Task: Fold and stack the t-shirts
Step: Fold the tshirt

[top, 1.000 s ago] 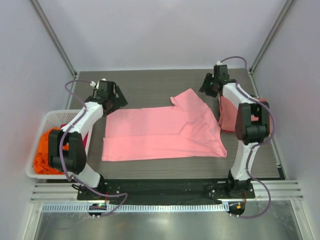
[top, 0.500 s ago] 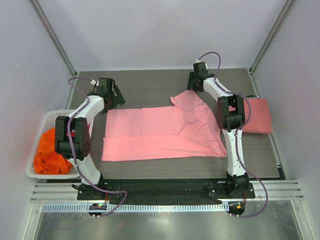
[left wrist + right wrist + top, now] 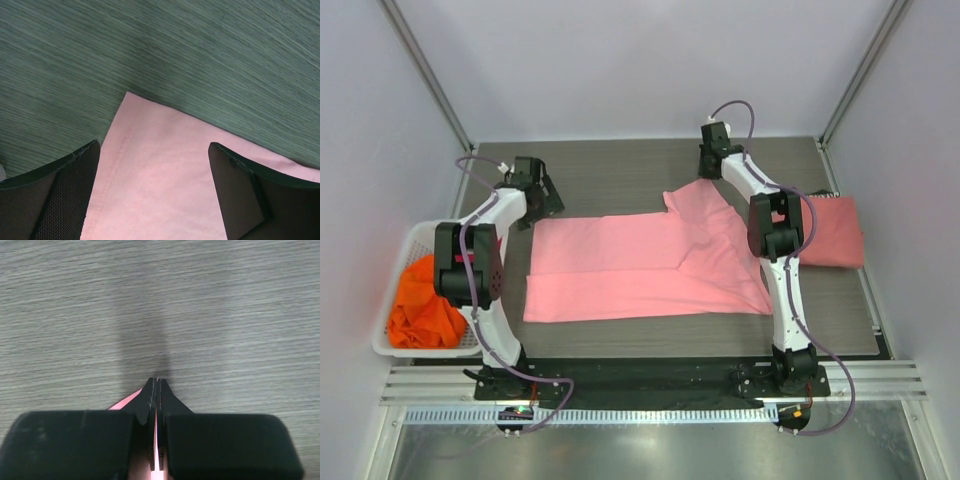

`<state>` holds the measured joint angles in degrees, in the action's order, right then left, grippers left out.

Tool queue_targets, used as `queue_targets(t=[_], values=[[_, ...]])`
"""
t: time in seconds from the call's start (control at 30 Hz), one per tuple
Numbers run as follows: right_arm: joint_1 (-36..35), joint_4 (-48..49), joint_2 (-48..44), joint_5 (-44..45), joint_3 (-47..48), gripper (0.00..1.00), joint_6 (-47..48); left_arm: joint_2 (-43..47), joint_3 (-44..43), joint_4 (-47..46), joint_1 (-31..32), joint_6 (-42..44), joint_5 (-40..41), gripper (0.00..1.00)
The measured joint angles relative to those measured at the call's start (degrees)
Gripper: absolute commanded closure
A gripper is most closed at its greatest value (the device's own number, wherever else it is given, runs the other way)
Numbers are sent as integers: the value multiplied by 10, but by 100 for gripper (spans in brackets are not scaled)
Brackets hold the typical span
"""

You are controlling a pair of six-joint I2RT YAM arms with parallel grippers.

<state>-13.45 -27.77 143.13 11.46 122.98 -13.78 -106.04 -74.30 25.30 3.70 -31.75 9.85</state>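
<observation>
Moved the right hand (image 3: 157,382) from near the folded salmon-red t-shirt (image 3: 835,232) to the far sleeve tip of the light pink t-shirt (image 3: 640,265). Closed it there, pinching pink fabric between the pads. Held the left hand (image 3: 154,147) apart over the shirt's far left corner, gripping nothing. Judged one corner secured for the next fold, the other not yet taken. Found the pink shirt spread mid-tabletop (image 3: 620,165), flat on the left, creased diagonally on the right.
</observation>
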Motion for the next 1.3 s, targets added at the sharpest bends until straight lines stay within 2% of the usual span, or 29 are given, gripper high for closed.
queue_targets(t=[0.37,0.47,0.57,0.63,0.67,0.73,0.77,0.87,0.9,1.3], values=[[0,-7,0,25,2,99,1,-63,-52,12,-9,7,3,25],[0,-7,0,24,2,99,1,-79,-66,20,-14,7,8,37],[0,-7,0,23,1,99,1,-95,-84,33,-16,5,14,42],[1,-6,0,22,1,99,1,-105,-94,38,-17,5,16,52],[1,-5,0,21,1,99,1,-109,-95,38,-17,4,17,60],[2,-3,-1,18,-2,99,1,-113,-96,43,-17,4,22,66],[3,-2,-1,17,-3,99,1,-113,-96,45,-17,5,24,78],[5,4,-4,12,-9,99,0,-113,-96,51,-17,6,36,90],[6,5,-5,11,-10,99,0,-113,-97,53,-17,5,38,98],[19,-1,-31,-3,-36,99,-3,-130,-122,64,-17,8,40,100]])
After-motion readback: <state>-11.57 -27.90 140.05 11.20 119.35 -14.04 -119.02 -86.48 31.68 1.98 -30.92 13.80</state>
